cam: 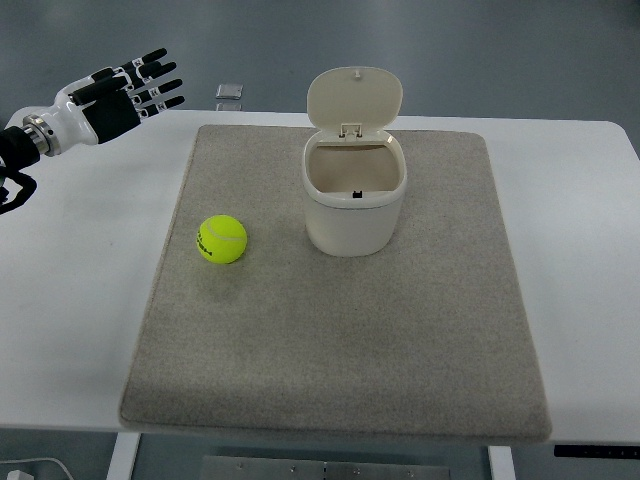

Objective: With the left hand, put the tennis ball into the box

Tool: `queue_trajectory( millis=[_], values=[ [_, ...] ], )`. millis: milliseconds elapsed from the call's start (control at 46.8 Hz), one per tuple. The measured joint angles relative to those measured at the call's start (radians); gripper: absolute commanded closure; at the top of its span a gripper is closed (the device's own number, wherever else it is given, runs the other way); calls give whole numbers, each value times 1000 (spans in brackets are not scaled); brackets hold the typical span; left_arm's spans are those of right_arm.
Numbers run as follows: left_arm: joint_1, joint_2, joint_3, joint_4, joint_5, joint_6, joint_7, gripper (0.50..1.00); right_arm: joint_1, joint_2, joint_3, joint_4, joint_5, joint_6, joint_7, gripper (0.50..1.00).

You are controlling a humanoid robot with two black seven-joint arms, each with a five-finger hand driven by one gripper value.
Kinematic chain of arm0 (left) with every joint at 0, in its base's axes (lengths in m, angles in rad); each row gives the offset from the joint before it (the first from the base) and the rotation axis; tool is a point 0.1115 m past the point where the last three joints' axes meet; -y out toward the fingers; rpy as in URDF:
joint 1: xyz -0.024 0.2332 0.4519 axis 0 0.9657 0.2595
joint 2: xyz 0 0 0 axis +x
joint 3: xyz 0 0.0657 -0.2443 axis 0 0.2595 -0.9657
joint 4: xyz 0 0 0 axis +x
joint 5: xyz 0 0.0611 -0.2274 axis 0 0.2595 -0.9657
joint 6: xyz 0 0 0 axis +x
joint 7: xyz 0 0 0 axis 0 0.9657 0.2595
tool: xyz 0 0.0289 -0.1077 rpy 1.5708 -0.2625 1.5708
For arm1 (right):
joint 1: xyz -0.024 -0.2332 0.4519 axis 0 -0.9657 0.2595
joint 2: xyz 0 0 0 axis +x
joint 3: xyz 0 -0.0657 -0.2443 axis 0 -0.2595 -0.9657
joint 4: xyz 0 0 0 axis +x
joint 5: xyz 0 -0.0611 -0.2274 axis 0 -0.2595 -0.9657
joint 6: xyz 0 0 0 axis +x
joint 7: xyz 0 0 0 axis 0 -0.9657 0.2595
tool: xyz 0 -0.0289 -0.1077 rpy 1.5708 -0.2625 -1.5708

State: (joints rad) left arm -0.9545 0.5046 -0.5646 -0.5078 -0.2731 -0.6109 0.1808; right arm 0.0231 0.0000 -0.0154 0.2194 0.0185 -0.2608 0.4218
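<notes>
A white table (600,230) carries a grey-beige mat (340,360) that covers most of its middle. On the left part of the mat lies the tennis ball (221,239), yellow-green with a dark printed mark on its left side, resting free with nothing touching it. To its right, near the mat's far edge, stands the box (354,205), a cream-white rounded bin whose hinged lid (354,97) is tipped up and back, so the mouth stands open and the pale inside shows. Ball and box are near each other but apart, with bare mat between them. The left hand (120,97) comes in from the upper left edge, white at the wrist and black over the palm, and hangs above the table's far left corner, off the mat and well apart from the ball. Its fingers (155,80) are stretched out straight and slightly spread, pointing right, holding nothing. A small flat grey thing (230,92), perhaps a pad or plate, lies beyond the table's far edge, too small to make out.
</notes>
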Motion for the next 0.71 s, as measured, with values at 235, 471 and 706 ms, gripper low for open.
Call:
queue_trajectory(
  millis=[235,471,706],
  values=[
    [1,-2,9,-2,0,0,1,508,0,0,0,0,0,0,0,562],
    [-1,-15,33,31,-1,0,0,508,0,0,0,0,0,0,0,562],
    [-33,-18,59,58,75,0,-4,508,0,0,0,0,1,0,0,562]
  ],
)
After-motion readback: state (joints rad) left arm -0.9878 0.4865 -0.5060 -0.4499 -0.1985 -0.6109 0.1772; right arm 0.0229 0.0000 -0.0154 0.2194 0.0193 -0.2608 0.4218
